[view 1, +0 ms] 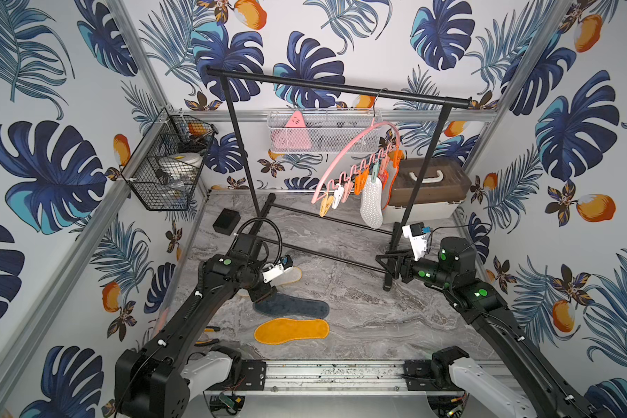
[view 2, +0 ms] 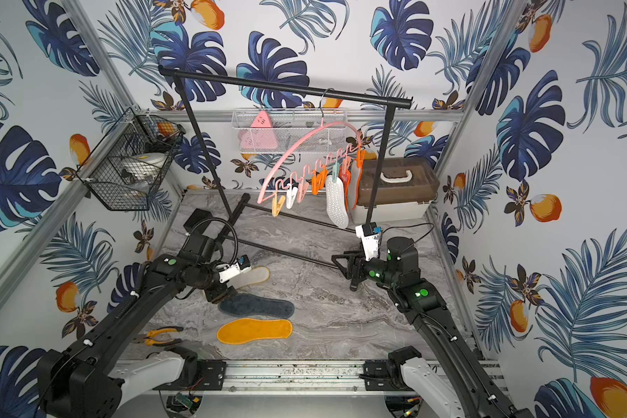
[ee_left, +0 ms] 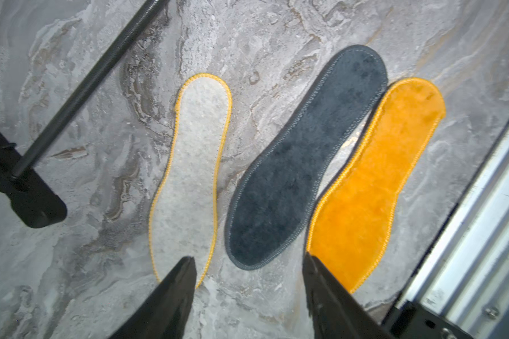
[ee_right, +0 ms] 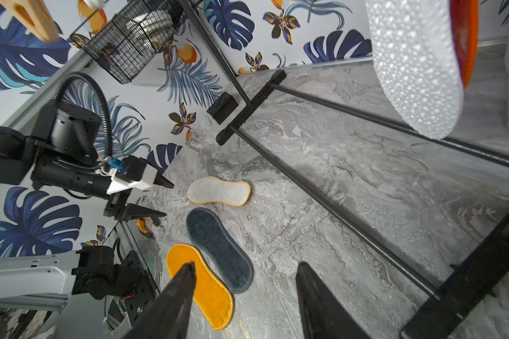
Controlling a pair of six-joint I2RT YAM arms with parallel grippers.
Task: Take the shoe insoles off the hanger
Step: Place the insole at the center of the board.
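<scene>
Marble floor is now carrying three of the shoe insoles, lying flat side by side: cream insole [ee_left: 191, 176], navy insole [ee_left: 300, 164], orange insole [ee_left: 373, 187]. The other three are hanging from clips at the high end of the hanger [view 1: 341, 152], which is tilting on the black rail [view 1: 333, 87]: white insole [view 1: 371, 202] in front, red-orange pair [view 1: 390, 184] close behind it.

Left gripper [ee_left: 247, 259] is hovering over the toe ends of the floor insoles, jaws moderately apart, carrying nothing. Right gripper [ee_right: 246, 264] is likewise parted and empty, raised beside the rail's right foot, below the white insole.

Judging task about half done; white insole is looking like the next target. Advising: take it by the free lower end, pinch only that one layer, and pull straight down along the clip. The hanger is free to swing on its hook, so the spare arm steadying the pink arch would be helping.

Obstructions: rail upright and floor bars [view 1: 323, 255] are crossing the right arm's path; storage box [view 1: 431, 184] is sitting just behind the hanging insoles; empty clips [view 1: 332, 201] are dangling nearby.
</scene>
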